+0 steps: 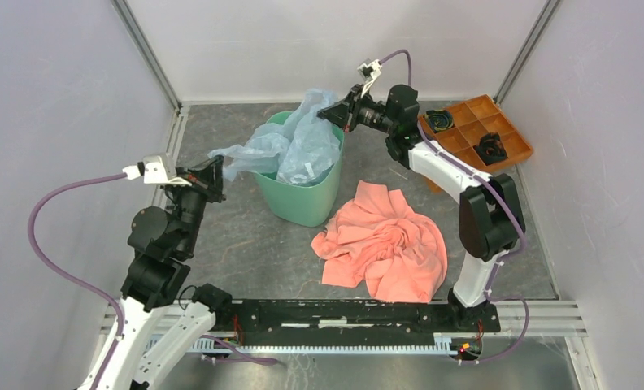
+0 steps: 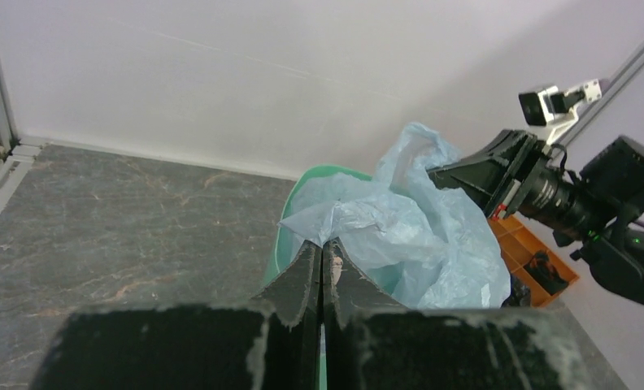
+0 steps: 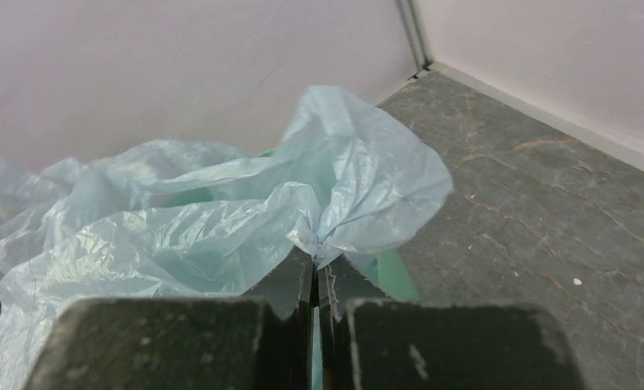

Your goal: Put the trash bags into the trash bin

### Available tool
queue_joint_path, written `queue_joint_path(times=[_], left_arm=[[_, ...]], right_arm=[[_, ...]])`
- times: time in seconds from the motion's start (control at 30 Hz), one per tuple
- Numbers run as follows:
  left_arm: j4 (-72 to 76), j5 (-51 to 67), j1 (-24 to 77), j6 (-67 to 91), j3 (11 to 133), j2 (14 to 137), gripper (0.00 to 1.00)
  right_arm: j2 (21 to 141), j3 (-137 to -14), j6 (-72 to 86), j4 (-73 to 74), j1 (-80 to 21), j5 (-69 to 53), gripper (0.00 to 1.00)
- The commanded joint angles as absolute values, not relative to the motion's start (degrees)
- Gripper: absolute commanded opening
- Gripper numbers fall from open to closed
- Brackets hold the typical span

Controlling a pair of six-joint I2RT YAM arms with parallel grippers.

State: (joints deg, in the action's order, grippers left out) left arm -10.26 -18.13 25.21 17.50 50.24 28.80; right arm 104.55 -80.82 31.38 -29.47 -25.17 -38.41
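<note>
The pale blue-grey trash bag [image 1: 302, 142] hangs partly inside the mint-green trash bin [image 1: 302, 203] and is stretched across its mouth. My left gripper [image 1: 218, 172] is shut on the bag's left edge, just left of the bin's rim; its pinch shows in the left wrist view [image 2: 327, 248] with the bag [image 2: 408, 219] spreading beyond. My right gripper [image 1: 335, 110] is shut on the bag's far right edge above the bin's back rim; in the right wrist view [image 3: 315, 260] the bag [image 3: 221, 219] bunches at the fingertips, with the bin [image 3: 396, 276] below.
A salmon-pink cloth [image 1: 388, 244] lies crumpled on the table just right of and in front of the bin. An orange compartment tray [image 1: 477, 130] with dark items stands at the back right. White walls close in the back and sides.
</note>
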Motion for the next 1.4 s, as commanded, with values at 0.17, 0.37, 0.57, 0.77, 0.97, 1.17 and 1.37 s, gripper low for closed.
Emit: queue_joint_path(times=[0.17,0.37,0.57,0.77,0.97,1.17,1.37], left_arm=[[-6.18,-10.06,25.19,13.91,46.05,23.62,0.02],[-8.51,-7.66,25.14,9.66,41.23,18.01,0.02],[-10.63,4.70,25.14,10.71,35.65,12.68,0.02],[-12.75,7.47,25.14,14.20,33.29,11.41,0.02],[-19.69,-2.55,25.14,29.23,35.31,16.33,0.02],[-27.25,-10.47,25.14,42.38,31.29,17.70,0.02],[-23.91,-10.29,25.14,44.51,27.94,19.77,0.02]], right_arm=[[100.89,-86.22,14.72,-17.93,-25.12,-45.38,0.09],[103.00,-91.22,9.38,-7.64,-23.78,-39.52,0.11],[102.85,-89.23,15.09,-14.22,-23.20,-40.88,0.12],[105.99,-91.63,19.24,-14.93,-21.77,-39.86,0.12],[107.96,-93.08,17.94,-13.67,-21.80,-40.38,0.15],[108.78,-94.08,17.23,-12.31,-21.75,-38.76,0.17],[108.89,-94.39,18.55,-11.78,-21.82,-37.28,0.17]])
